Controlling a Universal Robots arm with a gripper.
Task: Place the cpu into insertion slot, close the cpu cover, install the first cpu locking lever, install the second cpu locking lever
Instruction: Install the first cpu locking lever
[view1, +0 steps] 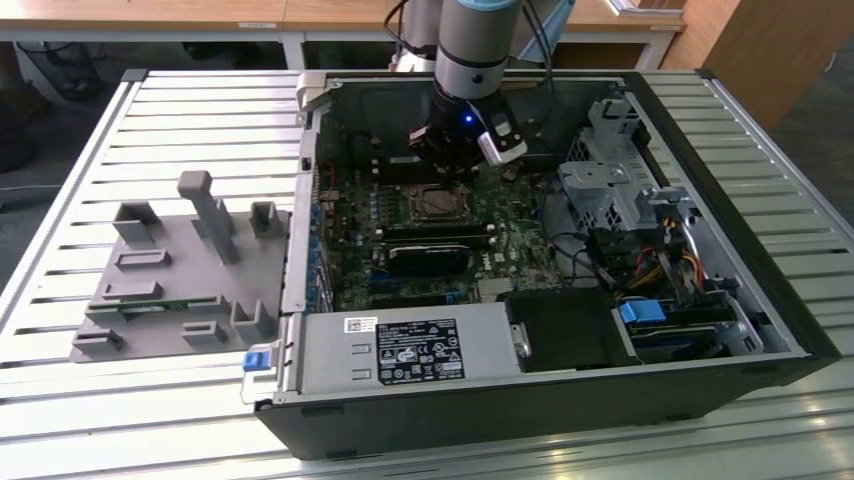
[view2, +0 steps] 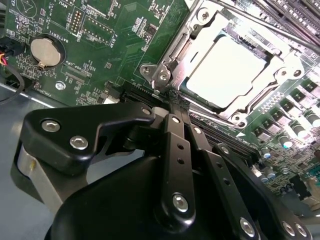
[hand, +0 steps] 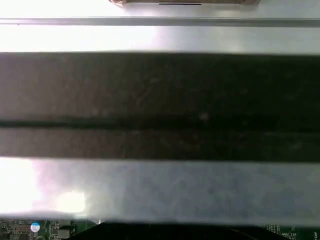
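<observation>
Robot hand, fingers pressed together, touches the corner of the cpu cover, lowered over the seated cpu.

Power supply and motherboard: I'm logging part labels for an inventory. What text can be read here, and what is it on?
Large label on the power supply: print too small to read.
Small sticker above it: too small to read.
Motherboard in the second wrist view: white lettering too fine to read reliably.
</observation>
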